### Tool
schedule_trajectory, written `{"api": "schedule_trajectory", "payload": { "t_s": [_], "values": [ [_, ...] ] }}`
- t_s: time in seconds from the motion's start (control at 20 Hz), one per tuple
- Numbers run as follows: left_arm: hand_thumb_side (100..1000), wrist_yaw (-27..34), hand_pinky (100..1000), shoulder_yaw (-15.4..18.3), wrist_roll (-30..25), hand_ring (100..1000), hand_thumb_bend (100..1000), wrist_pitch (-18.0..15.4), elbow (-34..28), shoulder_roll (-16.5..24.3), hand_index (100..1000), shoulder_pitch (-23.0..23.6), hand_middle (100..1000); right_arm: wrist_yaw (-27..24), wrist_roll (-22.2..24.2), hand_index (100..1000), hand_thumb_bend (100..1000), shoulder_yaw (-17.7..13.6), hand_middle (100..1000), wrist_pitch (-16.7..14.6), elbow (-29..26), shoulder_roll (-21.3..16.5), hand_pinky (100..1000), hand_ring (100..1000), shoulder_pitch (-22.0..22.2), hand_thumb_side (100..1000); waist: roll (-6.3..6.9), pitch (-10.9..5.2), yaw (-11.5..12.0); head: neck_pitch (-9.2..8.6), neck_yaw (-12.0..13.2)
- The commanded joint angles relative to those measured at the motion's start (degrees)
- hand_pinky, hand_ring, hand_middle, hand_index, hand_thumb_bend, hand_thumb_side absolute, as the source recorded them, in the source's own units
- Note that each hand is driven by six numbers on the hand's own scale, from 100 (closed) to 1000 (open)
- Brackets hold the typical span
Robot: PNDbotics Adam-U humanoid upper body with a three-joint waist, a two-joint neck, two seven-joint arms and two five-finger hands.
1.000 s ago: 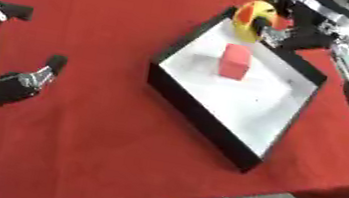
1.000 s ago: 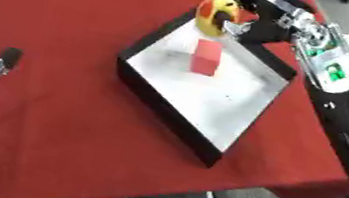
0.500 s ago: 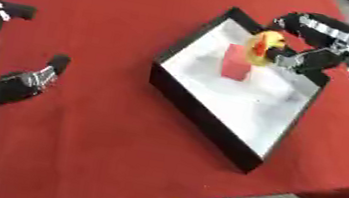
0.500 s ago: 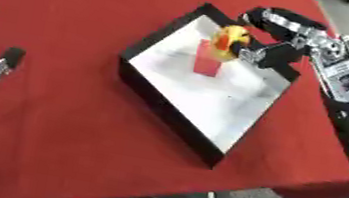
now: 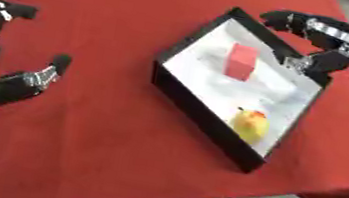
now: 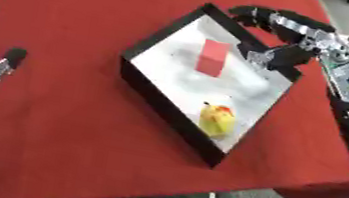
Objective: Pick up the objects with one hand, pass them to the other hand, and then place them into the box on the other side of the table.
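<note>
- The yellow object now lies on the white floor of the box, toward the near-right wall — half a second ago it was still in the right hand, held above the far part of the box, so the release has just happened.
- That, as I judge it, closes 1 full pass-and-place cycle: 2 things now sit in the box, the yellow one and a red block standing farther in, the 2 well apart.
- The right hand hangs above the box's far-right corner, empty, its fingers spread in a relaxed arc with the thumb below them; nothing is between them. The forearm runs off toward the right edge.
- The left hand is idle at the left edge, over the red cloth, with its fingers extended and holding nothing — well away from the box.
- No other loose object shows on the cloth in either view, so I cannot tell whether anything remains to be picked up; if something does, it lies outside the frames.
</note>
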Motion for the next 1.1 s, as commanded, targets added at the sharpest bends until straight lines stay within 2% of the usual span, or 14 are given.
{"api": "schedule_trajectory", "payload": {
  "t_s": [0.05,0.2,0.4,0.65,0.75,0.8,0.85,1.1],
  "values": [
    [645,0.4,933,0.7,0.3,771,502,0.4,-1.4,1.6,775,-1.1,620,-5.0,-1.1,938,100,-0.5,975,3.1,-2.0,-2.0,1000,958,-0.7,416,0.47,-2.63,0.1,-0.22,1.1],
    [635,1.0,937,1.1,-0.1,775,428,1.7,-2.3,2.8,780,-1.4,624,-10.7,-0.9,978,100,-0.1,996,6.5,-3.2,-2.1,1000,954,-1.0,501,0.62,-2.76,0.4,-0.21,2.9],
    [598,2.0,935,2.1,-2.4,792,386,4.7,-5.1,5.8,789,-1.9,640,-15.3,-0.6,963,100,-0.4,977,8.6,-3.9,-2.5,1000,936,-0.8,464,0.87,-2.97,1.0,-0.02,5.1],
    [552,2.8,919,3.8,-8.5,804,377,9.6,-9.3,12.6,790,-2.4,638,-16.6,-3.5,937,100,-0.3,956,10.2,-4.6,-3.2,1000,900,-0.2,439,1.34,-3.26,1.7,0.48,7.1],
    [490,4.2,913,4.7,-11.3,800,317,11.3,-10.6,16.1,770,-2.4,632,-17.8,-4.5,941,100,-0.3,964,10.5,-5.0,-3.3,1000,899,-0.1,443,1.51,-3.28,2.0,0.63,7.6],
    [455,5.0,914,5.0,-12.7,797,100,12.0,-11.1,17.7,766,-2.4,631,-18.5,-4.8,945,100,-0.3,968,10.7,-5.2,-3.4,1000,900,-0.1,446,1.56,-3.27,2.0,0.70,7.8],
    [506,5.9,921,5.0,-14.4,795,291,12.7,-11.2,19.4,767,-2.4,630,-19.1,-5.0,946,100,-0.2,968,10.9,-5.3,-3.4,1000,901,-0.2,448,1.61,-3.25,2.1,0.77,8.2],
    [482,10.3,925,5.6,-22.1,804,320,14.9,-11.3,25.9,781,-3.0,647,-20.4,-5.2,941,100,-0.1,962,12.8,-5.8,-3.4,1000,900,-0.9,456,1.60,-3.15,2.5,0.84,10.0]
  ]
}}
